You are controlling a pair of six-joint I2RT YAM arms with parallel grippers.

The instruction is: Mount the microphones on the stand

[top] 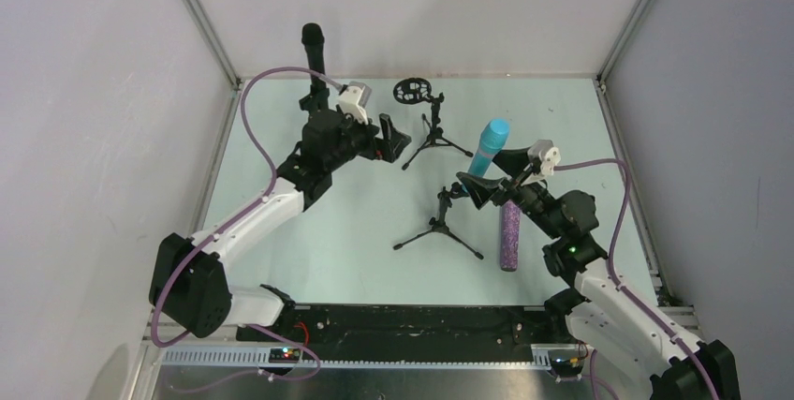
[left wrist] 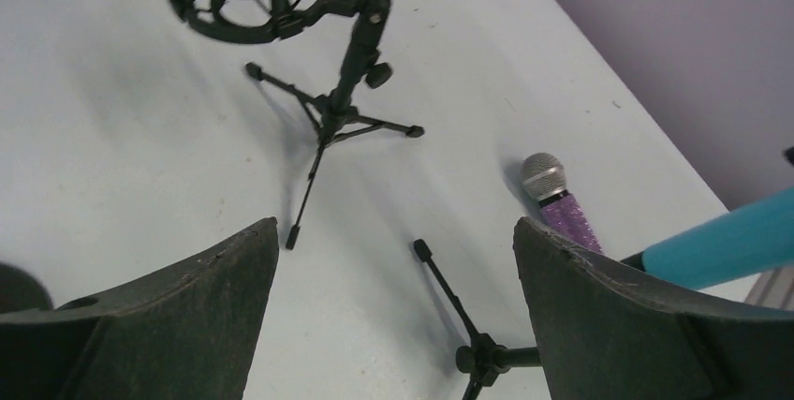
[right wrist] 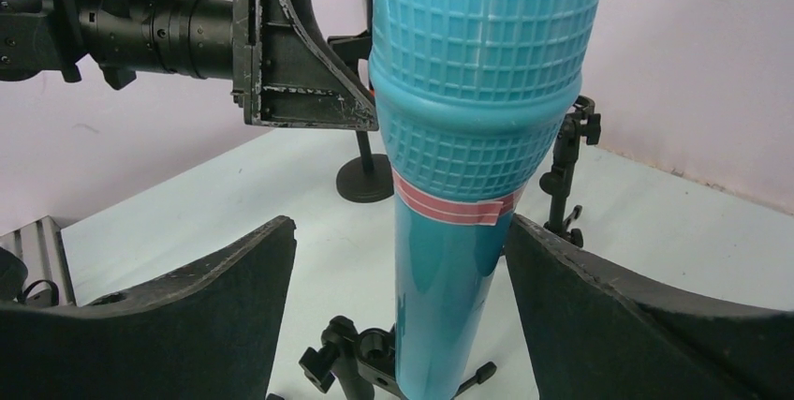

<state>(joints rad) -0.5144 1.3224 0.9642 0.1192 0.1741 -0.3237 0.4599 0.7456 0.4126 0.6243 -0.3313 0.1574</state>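
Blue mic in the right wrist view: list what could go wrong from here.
1. The right jaws stand open on either side of the blue mic. Pulling back sideways instead of straight could knock it and perhaps tip its slim tripod.
2. The purple mic lies on the table beside that tripod, partly below the right arm. A low sweep might roll it away or push it into a tripod leg.

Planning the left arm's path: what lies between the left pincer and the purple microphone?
The tripod stand holding the cyan microphone, with the right pincer around it; the top view shows this.
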